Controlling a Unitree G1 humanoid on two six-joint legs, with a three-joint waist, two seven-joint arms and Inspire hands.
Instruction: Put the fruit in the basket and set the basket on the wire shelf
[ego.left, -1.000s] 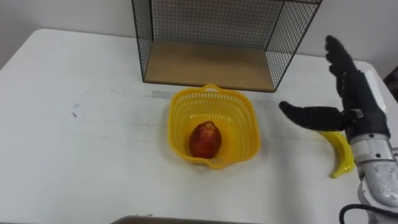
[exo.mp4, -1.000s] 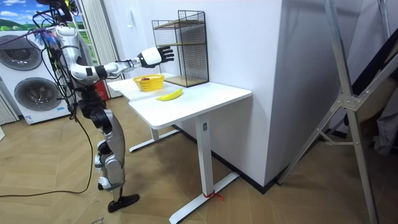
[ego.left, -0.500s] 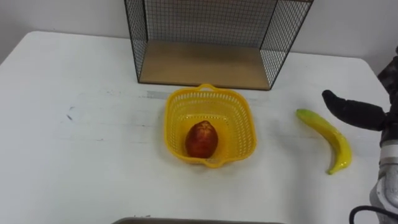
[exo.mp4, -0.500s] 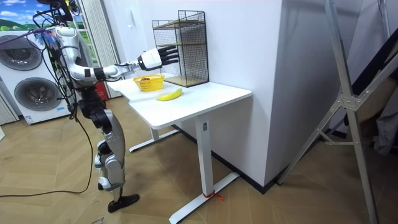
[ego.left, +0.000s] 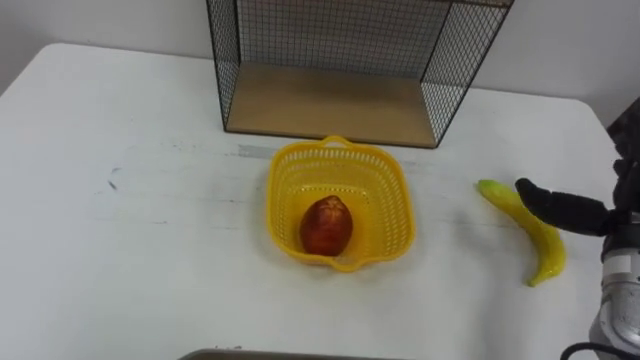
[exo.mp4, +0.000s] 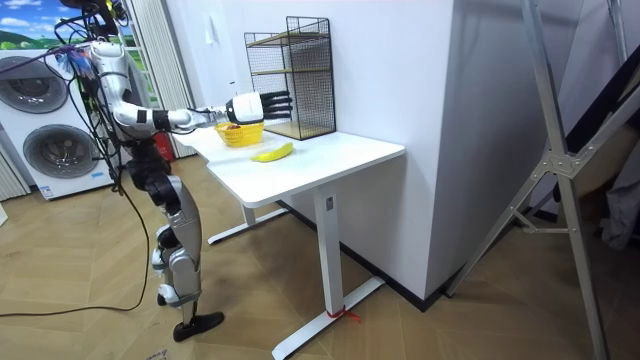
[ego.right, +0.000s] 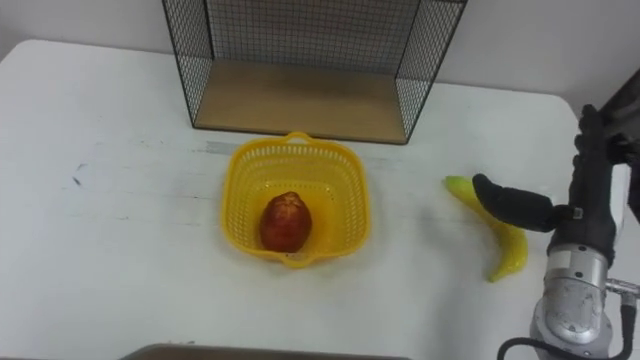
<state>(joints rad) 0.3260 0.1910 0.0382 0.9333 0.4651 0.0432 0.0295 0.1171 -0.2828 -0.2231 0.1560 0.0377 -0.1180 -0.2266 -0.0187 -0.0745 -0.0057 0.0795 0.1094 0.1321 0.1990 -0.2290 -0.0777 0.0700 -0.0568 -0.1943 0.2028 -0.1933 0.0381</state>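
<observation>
Change: the robot's right hand (ego.right: 588, 198) has dropped a little over the white table (ego.left: 130, 250) but is still well above the curved yellow banana (ego.left: 541, 240).
Hand state: released, fingers straight, thumb stretched across the banana's upper half; it does not touch.
Banana: flat on the table, right of the basket, apart from it.
Basket: the yellow plastic mesh basket (ego.left: 388, 192) holds the red round fruit (ego.left: 326, 226), unmoved, before the black wire shelf (ego.left: 330, 100).
Meaning: the banana grasp seems still to come; the shelving is not yet done.

I read basket (ego.left: 390, 205) — glossy yellow plastic lattice | wire shelf (ego.left: 330, 35) — black metal mesh, matt wood base | table (ego.left: 140, 250): smooth matt white
</observation>
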